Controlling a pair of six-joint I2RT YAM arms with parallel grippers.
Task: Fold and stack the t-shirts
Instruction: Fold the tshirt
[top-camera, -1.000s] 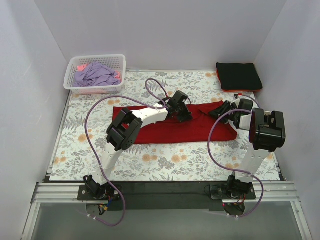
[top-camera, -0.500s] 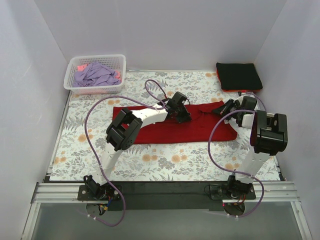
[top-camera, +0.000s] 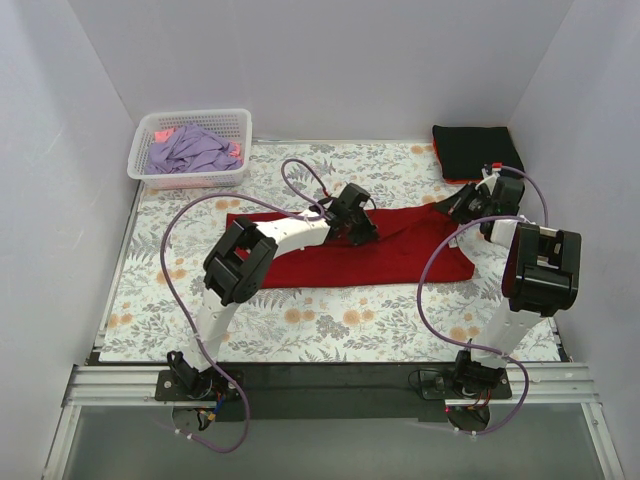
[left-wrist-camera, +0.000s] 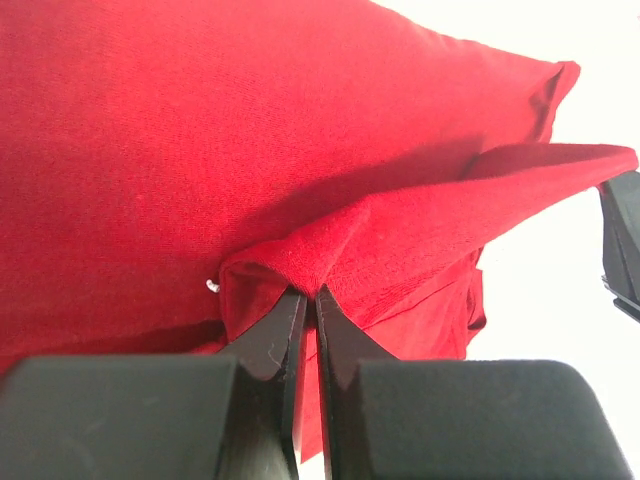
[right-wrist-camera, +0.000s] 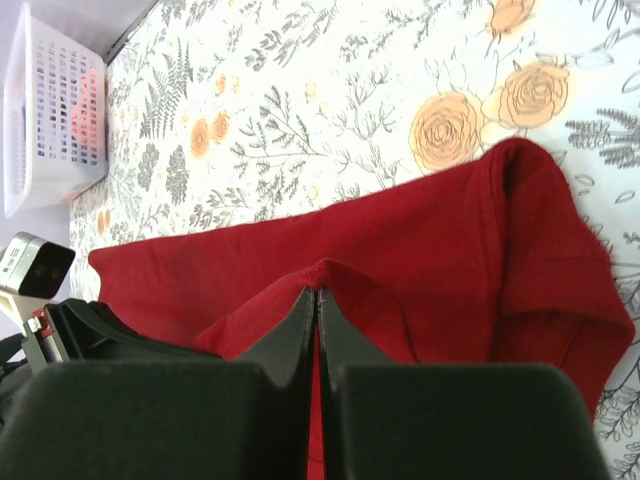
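Across the middle of the top view, the deep-red t-shirt (top-camera: 340, 262) lies spread on the floral cloth (top-camera: 330, 325). Both pincers are closed tight on folds below its upper edge: the left gripper (top-camera: 360, 230) near the centre, the right gripper (top-camera: 462, 208) at the right end. A broad band of cloth shows below the shirt. A folded black t-shirt (top-camera: 478, 152) sits upper right, and the basket (top-camera: 190, 172) upper left.

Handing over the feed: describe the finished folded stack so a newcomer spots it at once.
Find the floral table cloth and go to its far right corner. There lies the black t-shirt, folded square, an orange-red one edging out beneath it. Unlike the deep-red t-shirt stretched mid-table, it is compact and flat.
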